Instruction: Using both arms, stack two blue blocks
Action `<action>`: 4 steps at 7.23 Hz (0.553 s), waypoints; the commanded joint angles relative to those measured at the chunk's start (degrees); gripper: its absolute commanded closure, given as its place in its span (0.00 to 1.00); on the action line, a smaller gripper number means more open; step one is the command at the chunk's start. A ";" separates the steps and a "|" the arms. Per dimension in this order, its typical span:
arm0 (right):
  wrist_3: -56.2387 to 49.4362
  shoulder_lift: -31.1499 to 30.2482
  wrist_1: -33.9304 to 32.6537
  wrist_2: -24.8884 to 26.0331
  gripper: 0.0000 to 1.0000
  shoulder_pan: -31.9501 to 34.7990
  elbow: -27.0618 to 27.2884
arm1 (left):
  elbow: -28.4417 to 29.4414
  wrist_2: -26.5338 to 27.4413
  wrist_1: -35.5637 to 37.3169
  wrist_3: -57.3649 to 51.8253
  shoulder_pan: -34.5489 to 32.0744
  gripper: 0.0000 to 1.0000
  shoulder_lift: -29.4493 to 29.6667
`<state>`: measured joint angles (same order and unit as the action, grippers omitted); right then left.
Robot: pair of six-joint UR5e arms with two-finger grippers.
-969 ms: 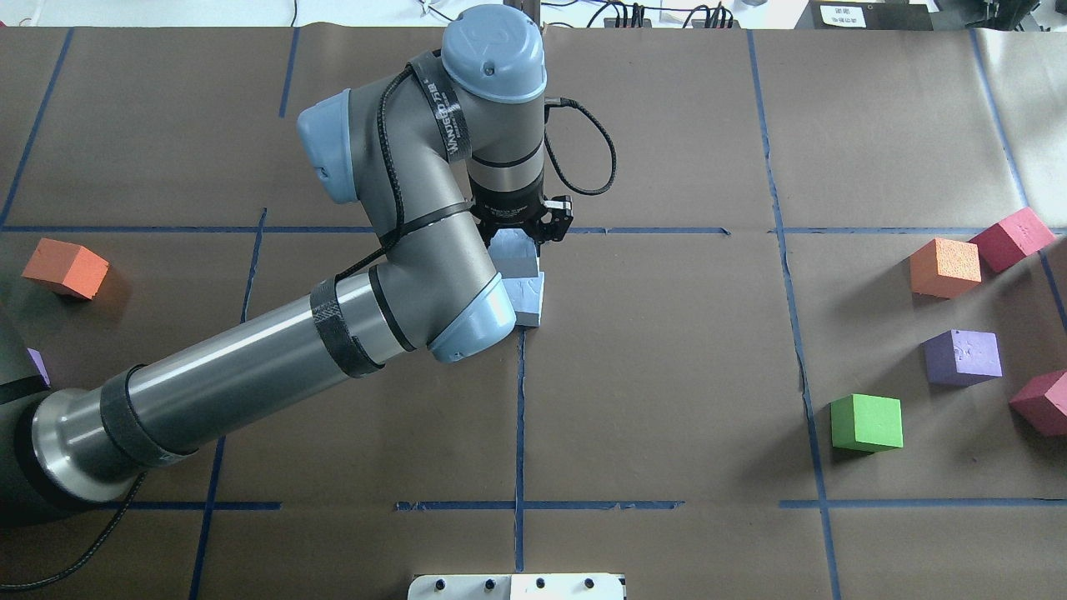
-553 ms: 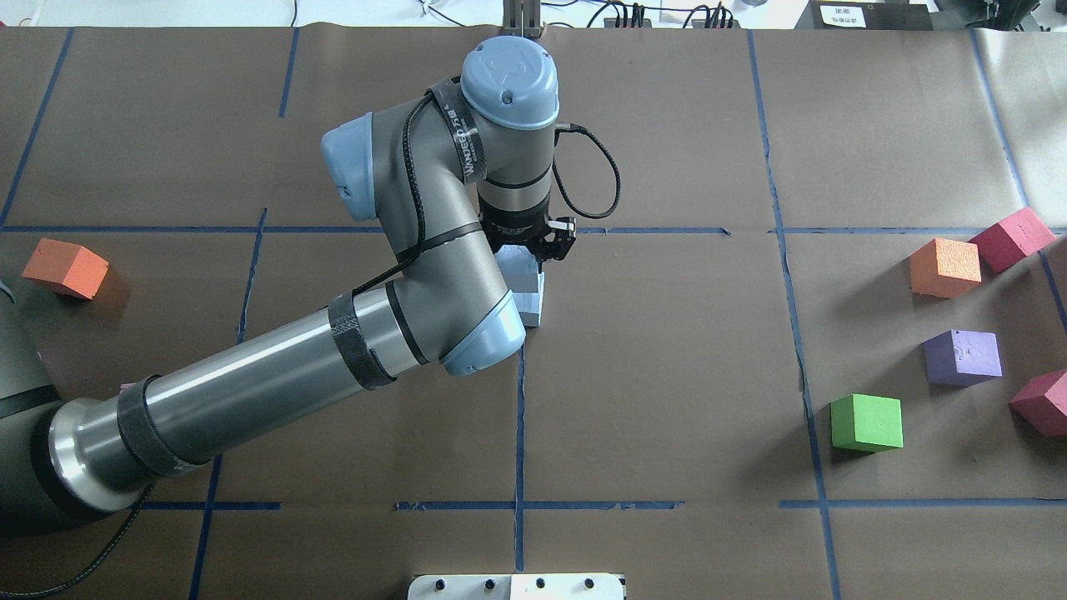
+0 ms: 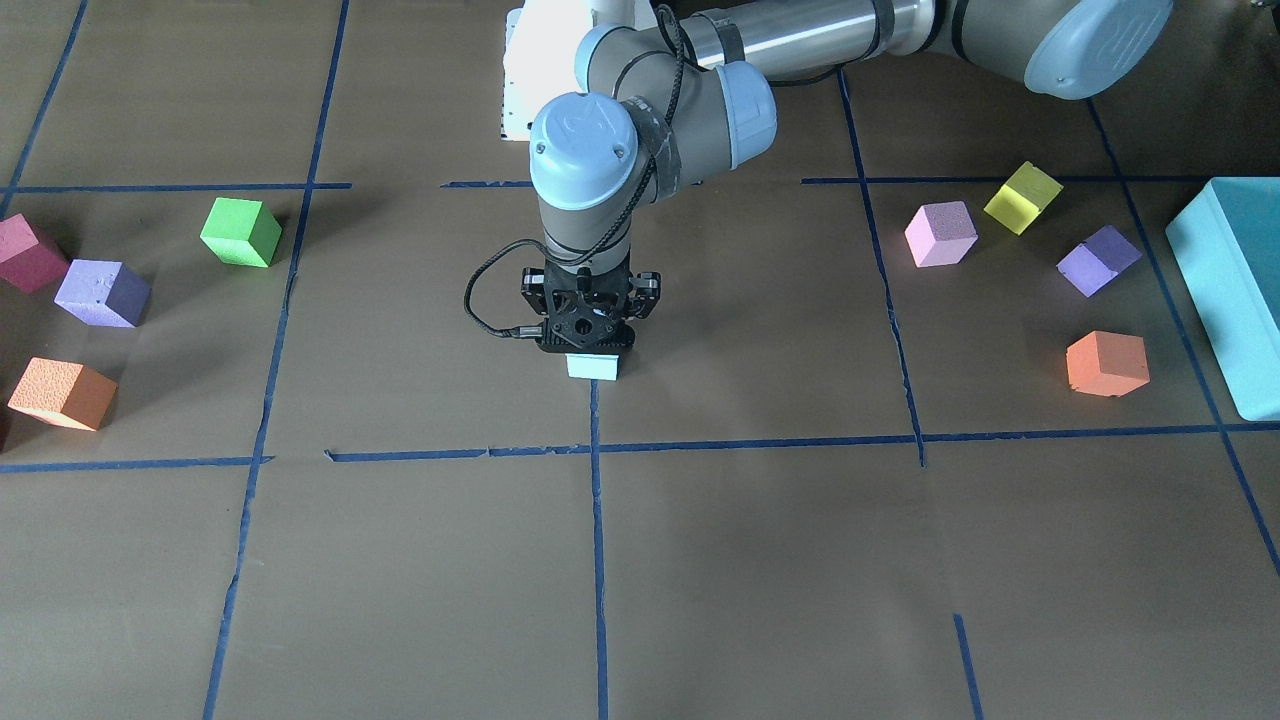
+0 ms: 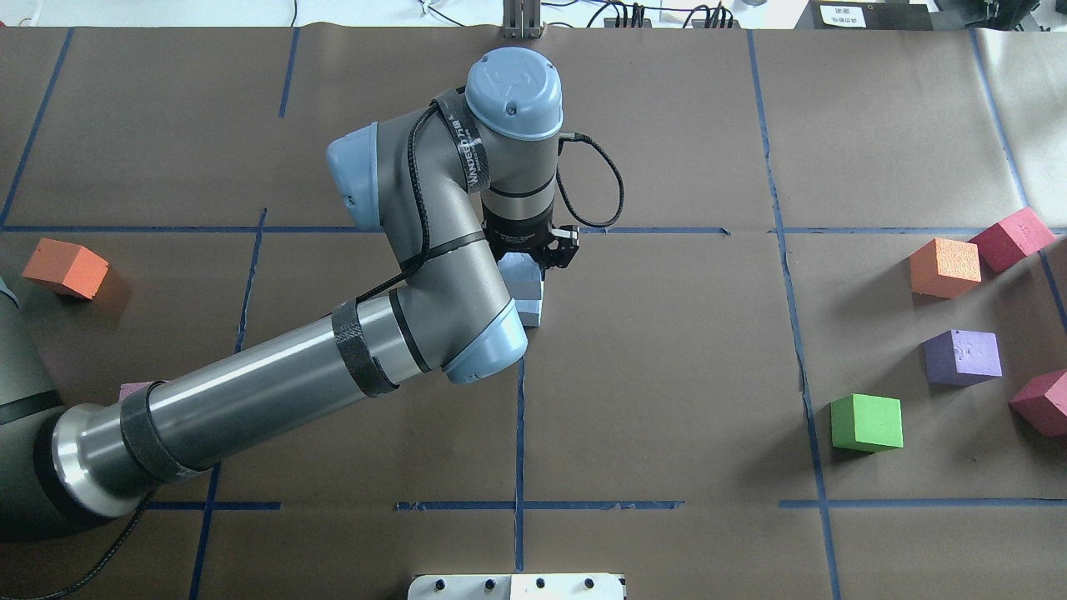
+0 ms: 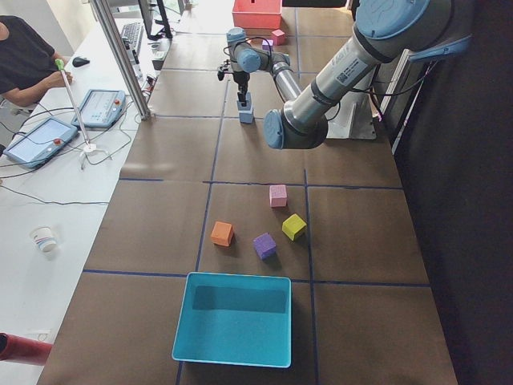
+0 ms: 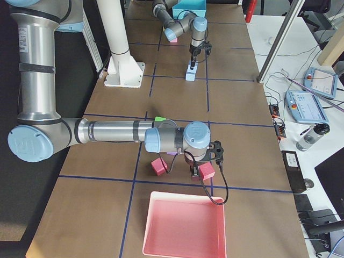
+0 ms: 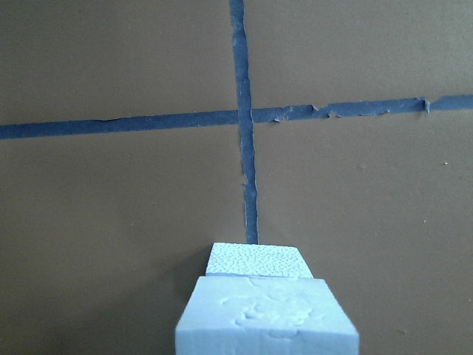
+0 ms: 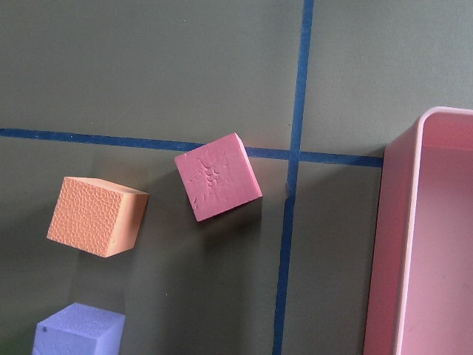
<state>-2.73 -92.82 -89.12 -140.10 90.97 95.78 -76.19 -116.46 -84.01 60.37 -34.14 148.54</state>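
Closed on the upper blue block (image 7: 266,319), the left gripper (image 3: 588,346) has lowered it onto, or just above, the lower blue block (image 7: 255,260) directly beneath, so release seems next; whether the distant right gripper (image 6: 205,165) is open, I cannot tell.

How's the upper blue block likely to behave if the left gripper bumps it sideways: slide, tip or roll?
The upper blue block looks like pitted foam, so probably light; a small bump would likely shift it. Its flat faces suggest sliding or tipping, not rolling. With only the lower blue block beneath it, a shove could carry it off the edge.
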 commanded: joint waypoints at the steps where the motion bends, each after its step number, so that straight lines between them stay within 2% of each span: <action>1: 0.00 0.01 0.00 0.00 0.00 0.00 0.10 | 0.33 0.00 -0.10 0.10 0.04 0.26 -0.18; 2: 0.00 -0.08 0.00 0.00 0.00 0.00 0.10 | 0.42 0.00 -0.10 0.18 0.04 0.00 -0.18; 4: 0.00 -0.08 0.00 0.00 0.00 0.09 0.02 | 0.34 0.00 -1.23 0.45 -0.05 0.00 -0.18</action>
<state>-2.73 -92.89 -89.12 -140.10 91.03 95.84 -75.81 -116.46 -84.55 60.69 -34.11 148.40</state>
